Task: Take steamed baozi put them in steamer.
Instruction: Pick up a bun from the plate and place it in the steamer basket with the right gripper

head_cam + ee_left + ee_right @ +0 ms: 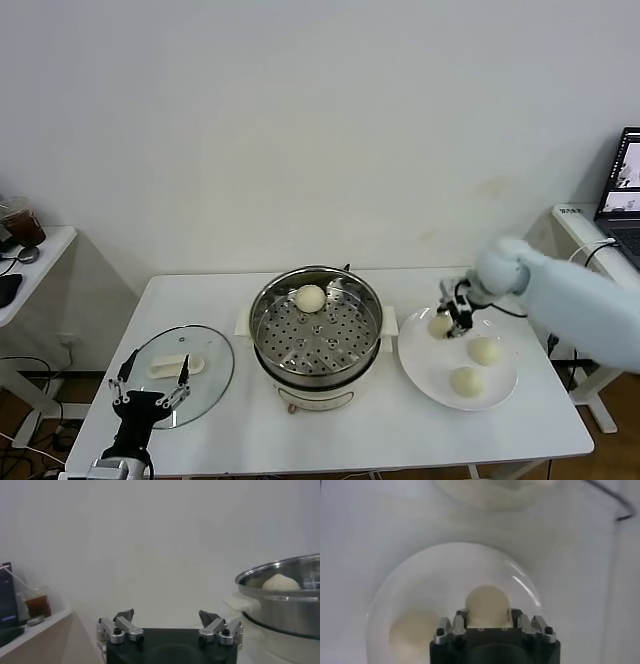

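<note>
The steamer (315, 378) stands mid-table with one baozi (311, 298) on its perforated tray; both also show in the left wrist view, the steamer (285, 605) and the bun (281, 582). Two baozi lie on the white plate (425, 365) to its right. My right gripper (452, 318) has lifted the far bun off the plate, fingers pressed on both its sides; in the right wrist view the bun (487, 600) sits between the fingers of that gripper (487, 614). The other two buns (484, 350) (466, 381) lie free. My left gripper (155, 372) is open and empty at the front left.
A round glass lid (205, 350) with a white handle lies on the table's left, just beyond the left gripper. A side table with a drink cup (37, 605) stands at the far left. A laptop (625, 190) sits at the far right. A black cable (620, 505) runs near the plate.
</note>
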